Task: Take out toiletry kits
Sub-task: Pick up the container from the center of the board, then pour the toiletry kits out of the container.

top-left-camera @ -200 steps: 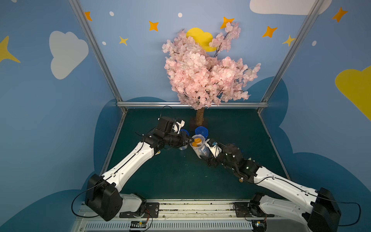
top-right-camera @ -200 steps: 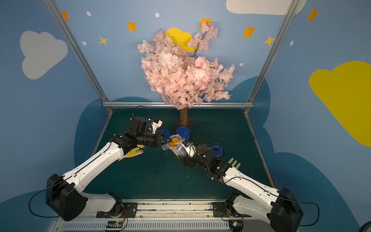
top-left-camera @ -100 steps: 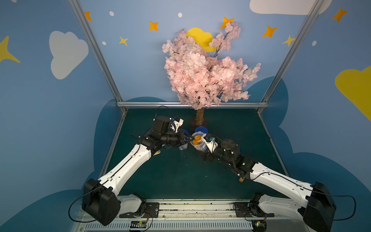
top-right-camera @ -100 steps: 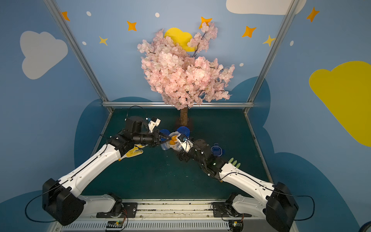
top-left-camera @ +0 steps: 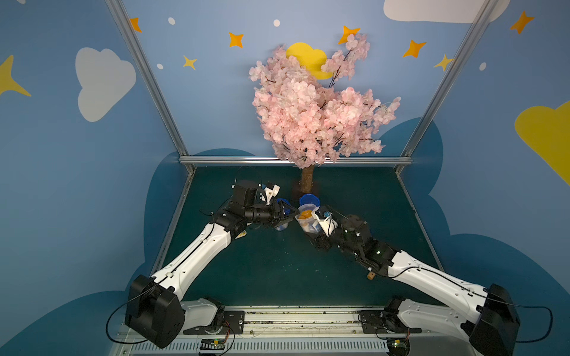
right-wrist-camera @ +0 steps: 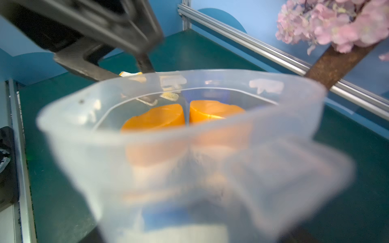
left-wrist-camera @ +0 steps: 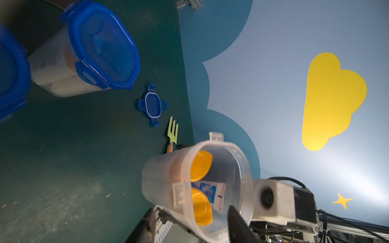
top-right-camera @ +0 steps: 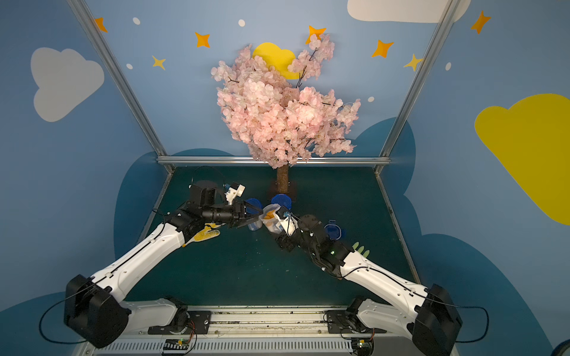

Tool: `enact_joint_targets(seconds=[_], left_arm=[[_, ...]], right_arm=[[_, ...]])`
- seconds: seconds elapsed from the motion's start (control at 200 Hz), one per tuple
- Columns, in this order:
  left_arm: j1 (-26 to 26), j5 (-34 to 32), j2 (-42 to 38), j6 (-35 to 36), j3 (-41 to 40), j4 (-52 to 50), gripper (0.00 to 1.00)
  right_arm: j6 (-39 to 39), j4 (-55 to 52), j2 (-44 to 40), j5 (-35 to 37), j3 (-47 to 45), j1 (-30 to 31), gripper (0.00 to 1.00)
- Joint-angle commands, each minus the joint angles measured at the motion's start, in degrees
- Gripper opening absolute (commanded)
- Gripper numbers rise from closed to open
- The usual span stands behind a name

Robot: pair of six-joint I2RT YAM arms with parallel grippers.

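A clear jar [top-left-camera: 307, 220] [top-right-camera: 271, 220] is tilted above the green mat, its mouth towards my left gripper. My right gripper [top-left-camera: 313, 237] is shut on its lower body; the fingers are hidden in the right wrist view, where the jar [right-wrist-camera: 189, 168] fills the picture. Inside lie toiletry kits: two orange-capped bottles [left-wrist-camera: 201, 166] [left-wrist-camera: 202, 208] and a white-blue toothpaste tube [left-wrist-camera: 210, 192]. Their caps [right-wrist-camera: 155, 117] [right-wrist-camera: 214, 111] show through the wall. My left gripper [top-left-camera: 291, 214] [left-wrist-camera: 190, 212] is open at the jar's rim [left-wrist-camera: 242, 160], holding nothing.
Two closed jars with blue clip lids [left-wrist-camera: 101, 46] [left-wrist-camera: 8, 69] stand behind the held jar. A loose blue lid [top-right-camera: 333, 229] and a green fork tool [top-right-camera: 361, 248] lie to the right. A yellow tool [top-right-camera: 205, 234] lies under my left arm. The tree trunk [top-left-camera: 307, 178] stands at the back.
My left gripper's jaws have gone from shut to open at the jar's mouth. My right arm has shifted a little to the left, still holding the tilted jar.
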Motion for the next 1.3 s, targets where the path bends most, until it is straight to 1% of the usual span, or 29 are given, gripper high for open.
enact_joint_targets(seconds=[0.0, 0.075, 0.14, 0.185, 0.25, 0.315, 0.325, 0.35, 0.461, 0.526, 0.591, 0.671, 0.791, 0.851, 1.031, 1.181, 1.216, 1.297], left_arm=[[0.3, -5.1, -4.2, 6.0, 0.7, -4.4, 0.80], [0.4, -13.4, -6.9, 9.5, 1.3, -9.7, 0.87], [0.5, -20.6, -9.3, 11.4, 1.3, -13.1, 0.91], [0.5, -24.5, -10.6, 12.2, 1.0, -14.4, 0.92], [0.6, -28.1, -12.1, 13.1, 0.6, -15.6, 0.93], [0.7, -28.9, -12.8, 13.8, 0.6, -16.2, 0.94], [0.7, -30.2, -12.8, 13.9, 0.6, -16.3, 0.94], [0.8, -30.9, -12.8, 14.1, 0.5, -16.6, 0.94], [0.9, -31.2, -12.6, 14.2, 0.4, -17.3, 0.94], [0.9, -30.7, -12.3, 13.9, -0.1, -17.1, 0.94], [1.0, -30.3, -11.9, 13.7, -0.3, -16.8, 0.94], [1.0, -29.9, -11.4, 13.4, -0.5, -16.6, 0.94], [1.1, -29.7, -11.0, 13.0, -0.6, -16.0, 0.94], [1.0, -29.7, -11.1, 12.8, -0.8, -15.9, 0.93], [1.1, -29.6, -11.4, 13.0, -1.1, -16.3, 0.94], [1.1, -29.6, -11.3, 12.8, -1.7, -15.5, 0.93], [1.1, -27.8, -11.3, 12.7, -1.8, -15.2, 0.93], [1.0, -27.5, -11.2, 12.7, -1.9, -15.1, 0.93]], right_arm=[[5.1, -9.7, -2.3, 0.7, 4.2, -0.2, 0.51], [6.6, -15.6, -2.0, 0.2, 4.8, -0.2, 0.50], [7.9, -19.4, -1.4, 0.2, 4.8, -0.2, 0.50], [7.9, -21.2, -0.7, -0.4, 4.4, -0.1, 0.50], [8.3, -22.6, 0.6, -0.2, 3.8, -0.1, 0.52], [8.7, -22.3, 2.1, 0.0, 2.7, -0.1, 0.52], [8.8, -22.2, 2.4, 0.1, 2.6, -0.1, 0.52], [8.8, -21.9, 3.2, 0.2, 2.2, -0.1, 0.52], [9.0, -21.1, 7.2, 1.3, 1.9, -0.1, 0.53], [9.8, -22.2, 10.1, 2.3, 3.1, -0.1, 0.58], [13.0, -25.0, 13.3, 4.0, 5.2, -0.1, 0.63], [9.7, -27.8, 18.1, 3.6, 8.3, -0.2, 0.66], [9.7, -26.2, 24.0, 2.6, 10.2, -0.2, 0.67], [10.1, -25.4, 25.8, 2.0, 11.1, -0.2, 0.71], [10.6, -23.9, 26.7, 2.7, 11.8, -0.1, 0.85], [11.6, -24.8, 27.0, 4.0, 11.5, -0.1, 0.86], [11.8, -24.8, 26.9, 3.9, 11.0, -0.1, 0.86], [12.4, -24.5, 25.6, 3.2, 9.3, -0.1, 0.86]])
